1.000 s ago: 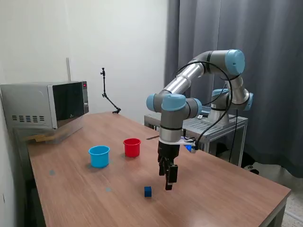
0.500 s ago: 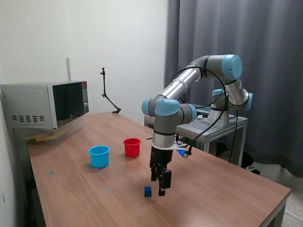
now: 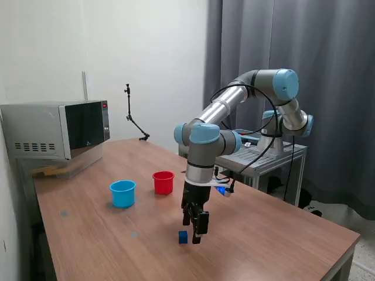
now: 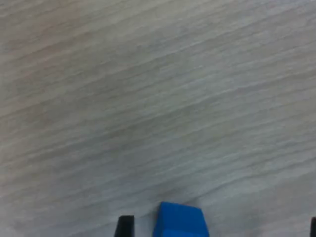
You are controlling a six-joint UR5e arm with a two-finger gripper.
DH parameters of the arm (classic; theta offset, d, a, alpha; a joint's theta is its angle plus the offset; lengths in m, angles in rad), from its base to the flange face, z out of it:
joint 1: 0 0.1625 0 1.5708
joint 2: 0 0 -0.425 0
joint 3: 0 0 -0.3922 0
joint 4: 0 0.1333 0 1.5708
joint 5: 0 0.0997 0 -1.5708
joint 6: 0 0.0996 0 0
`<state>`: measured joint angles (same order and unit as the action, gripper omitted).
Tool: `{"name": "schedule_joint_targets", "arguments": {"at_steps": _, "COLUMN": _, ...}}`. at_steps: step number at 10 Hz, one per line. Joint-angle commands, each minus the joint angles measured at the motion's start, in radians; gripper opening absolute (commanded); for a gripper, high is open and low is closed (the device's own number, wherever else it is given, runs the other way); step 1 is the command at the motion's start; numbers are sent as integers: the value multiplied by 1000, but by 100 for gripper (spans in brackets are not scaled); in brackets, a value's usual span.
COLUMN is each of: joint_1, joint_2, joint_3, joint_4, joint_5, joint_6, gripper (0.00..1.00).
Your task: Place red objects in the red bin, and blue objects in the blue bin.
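Note:
One small dark blue cube [image 3: 183,236] lies on the wooden table [image 3: 275,246] near its front. My gripper [image 3: 194,232] hangs low, just to the exterior view's right of the cube, fingers pointing down. In the wrist view the cube [image 4: 180,221] sits at the picture's edge between my two fingertips [image 4: 124,227], closer to one of them, and the gripper [image 4: 218,231] is open and empty. The red cup [image 3: 163,182] and the light-blue cup [image 3: 123,193] stand upright side by side farther back. No red cubes and no second blue cube are in view.
A microwave [image 3: 55,130] stands at the table's far corner on the exterior view's left. A thin black stand [image 3: 133,120] rises at the back edge. A metal cart [image 3: 263,157] holds the arm's base behind the table.
My gripper has moved toward the exterior view's left and a little lower, closing in on the blue cube. The cube and the cups have not moved.

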<state>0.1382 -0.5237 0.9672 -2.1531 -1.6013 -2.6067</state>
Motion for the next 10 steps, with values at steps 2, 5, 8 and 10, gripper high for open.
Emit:
{"name": "schedule_joint_targets", "arguments": {"at_steps": 2, "joint_1": -20, "joint_2": 13, "joint_3": -19, "joint_4": 1, "joint_5": -2, "joint_6": 13, "gripper": 100}}
{"name": "schedule_joint_targets", "arguments": {"at_steps": 5, "joint_1": -34, "joint_2": 19, "joint_3": -21, "joint_4": 1, "joint_5": 0, "joint_6": 46, "gripper": 100}}
{"name": "schedule_joint_targets", "arguments": {"at_steps": 8, "joint_1": -34, "joint_2": 27, "joint_3": -10, "joint_4": 4, "joint_5": 0, "joint_6": 46, "gripper": 100}}
{"name": "schedule_joint_targets", "arguments": {"at_steps": 10, "joint_1": -29, "joint_2": 25, "joint_3": -8, "joint_4": 5, "joint_5": 1, "joint_6": 42, "gripper": 100}}
